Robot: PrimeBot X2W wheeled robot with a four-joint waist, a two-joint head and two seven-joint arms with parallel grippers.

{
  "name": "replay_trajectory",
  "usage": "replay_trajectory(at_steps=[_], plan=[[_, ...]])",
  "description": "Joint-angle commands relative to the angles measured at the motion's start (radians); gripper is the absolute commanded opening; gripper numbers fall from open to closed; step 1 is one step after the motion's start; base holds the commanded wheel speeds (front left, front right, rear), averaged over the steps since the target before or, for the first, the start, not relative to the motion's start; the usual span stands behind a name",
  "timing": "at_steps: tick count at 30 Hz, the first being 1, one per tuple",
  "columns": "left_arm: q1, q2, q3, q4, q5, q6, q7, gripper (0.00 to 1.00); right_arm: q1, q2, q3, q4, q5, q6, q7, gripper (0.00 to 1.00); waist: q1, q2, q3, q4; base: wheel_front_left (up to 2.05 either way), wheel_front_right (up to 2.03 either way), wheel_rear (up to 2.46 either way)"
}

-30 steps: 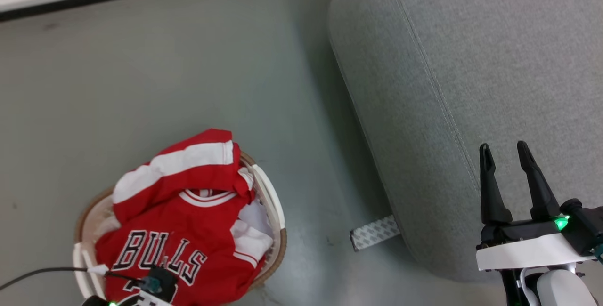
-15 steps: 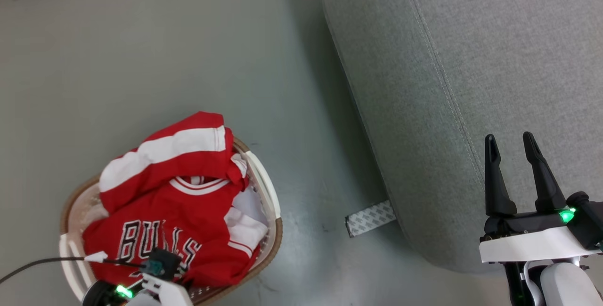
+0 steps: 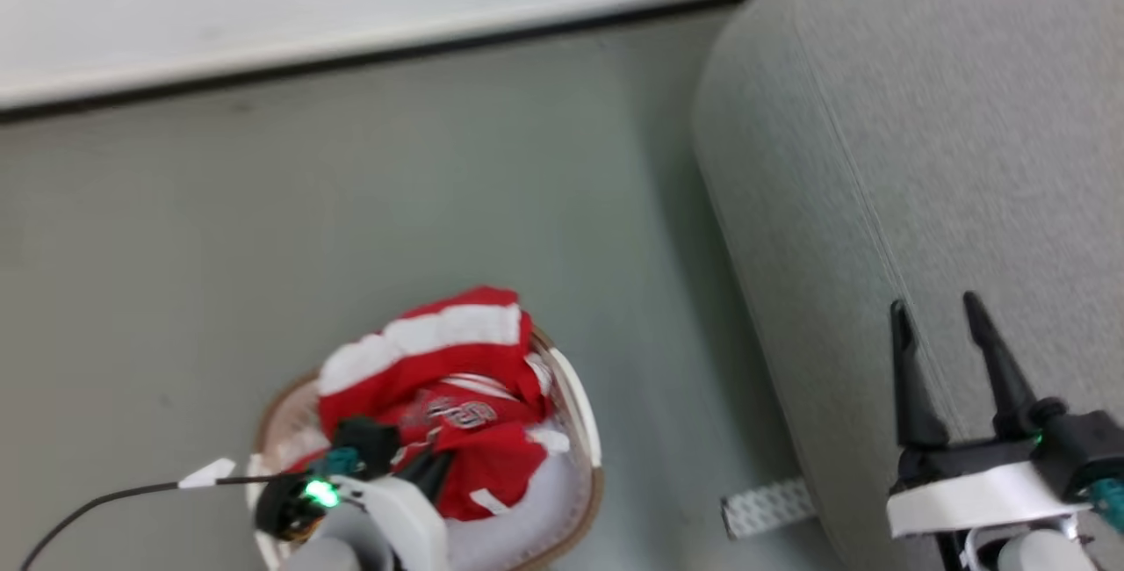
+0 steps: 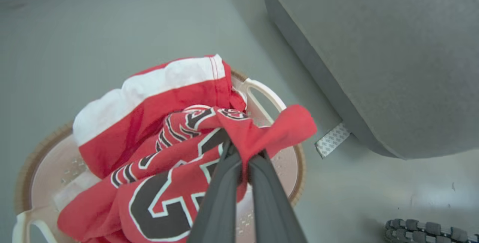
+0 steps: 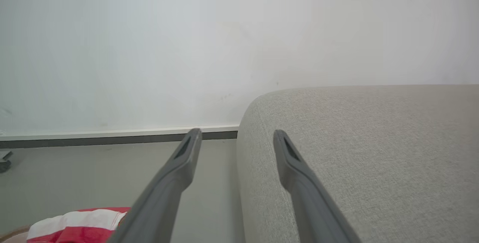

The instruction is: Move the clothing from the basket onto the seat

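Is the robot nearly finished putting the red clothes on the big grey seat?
Not nearly. Done: nothing moved to the seat, since the jersey and the white-banded piece both lie in the basket. In hand: the left gripper is shut on a fold of the jersey. Left: carrying both pieces to the seat. The right gripper is open, holding nothing.

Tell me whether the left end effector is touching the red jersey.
Touching. The left wrist view shows the left end effector shut on a bunched fold of the red jersey, with the fabric pinched between its closed jaws and spilling out beyond them.
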Motion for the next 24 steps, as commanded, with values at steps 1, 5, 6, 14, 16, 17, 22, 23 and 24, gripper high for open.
replay_trajectory(at_steps=[1,5,6,14,16,17,22,23,24], plan=[[0.01,0.002,-0.01,-0.033,-0.007,0.001,-0.009,0.0,0.023,-0.004,0.008,0.004,-0.022,-0.002,0.0,1.0,0.0,0.0,-0.097,0.083,0.0,0.0,0.0],[0.009,0.021,-0.035,-0.133,-0.003,0.001,-0.01,0.0,0.056,-0.005,0.037,0.008,-0.057,-0.002,0.0,1.0,0.0,0.0,-0.171,0.131,0.0,0.0,0.0],[0.01,0.025,-0.037,-0.16,-0.004,0.001,-0.008,0.0,0.063,-0.004,0.043,0.009,-0.065,-0.002,0.0,1.0,0.0,0.0,-0.187,0.14,0.0,0.0,0.0],[0.031,0.103,-0.013,-0.423,-0.03,0.043,0.06,0.0,0.094,-0.004,0.117,-0.021,-0.07,-0.002,0.0,1.0,0.0,0.0,-0.283,0.174,0.0,0.0,0.0],[0.038,0.127,-0.001,-0.508,-0.032,0.064,0.087,0.0,0.097,-0.011,0.147,-0.031,-0.061,-0.002,0.0,1.0,0.0,0.0,-0.298,0.177,0.0,0.0,0.0],[0.041,0.139,0.003,-0.55,-0.033,0.074,0.103,0.0,0.095,-0.019,0.163,-0.037,-0.056,-0.002,0.001,1.0,0.0,0.0,-0.304,0.179,0.0,0.0,0.0],[0.049,0.191,0.022,-0.748,-0.045,0.119,0.176,0.0,0.06,-0.085,0.292,-0.053,-0.016,-0.002,0.001,1.0,0.0,0.0,-0.327,0.188,0.0,0.0,0.0],[0.05,0.2,0.021,-0.779,-0.045,0.125,0.191,0.0,0.045,-0.105,0.324,-0.052,-0.004,-0.002,0.0,1.0,0.0,0.0,-0.331,0.19,0.0,0.0,0.0],[0.052,0.208,0.021,-0.807,-0.047,0.131,0.205,0.0,0.029,-0.124,0.359,-0.048,0.006,-0.002,0.001,1.0,0.0,0.0,-0.333,0.191,0.0,0.0,0.0]])
